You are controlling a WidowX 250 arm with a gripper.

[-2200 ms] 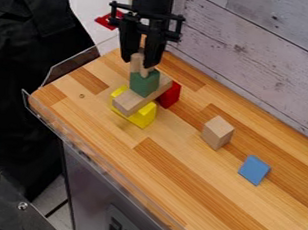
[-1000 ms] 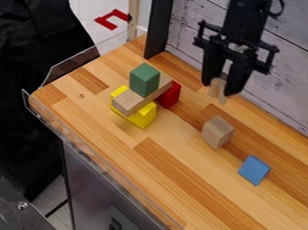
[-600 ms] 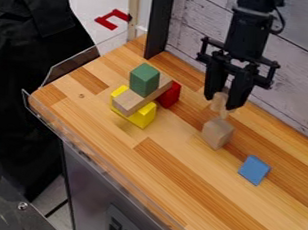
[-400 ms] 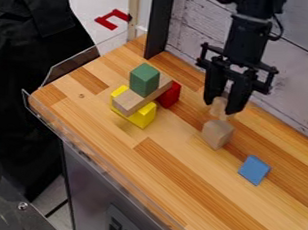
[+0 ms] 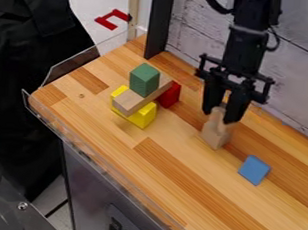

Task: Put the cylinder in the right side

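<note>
From the camera view, see a tabletop of laminated wood, smooth, in long strips of honey and darker brown. Can make out a clear plastic guard, hard-edged, along the near left side, with a grey cabinet front below. Find the black gripper hanging down right of centre, before a wall of whitewashed boards, knotted and coarse-grained. Note jaws drawn fairly narrow, holding a pale wooden cylinder between them, directly above a plain wooden block with flat faces and crisp edges. Cannot tell whether cylinder and block touch. Look further right, toward the near side, for a blue piece, wedge-shaped, with a sloping face, lying by itself on the wood. Turn to left of centre for a small build: at the bottom, a yellow block, notched and glossy; across it, a wooden plank laid at a slant, running back toward a red block. Cannot be sure of contact between plank and red. Count a green block on top of the plank, upright, matt, square-cornered. Beyond the tabletop, on the pale floor, spot a flat red piece, bent like a squared C.
</note>
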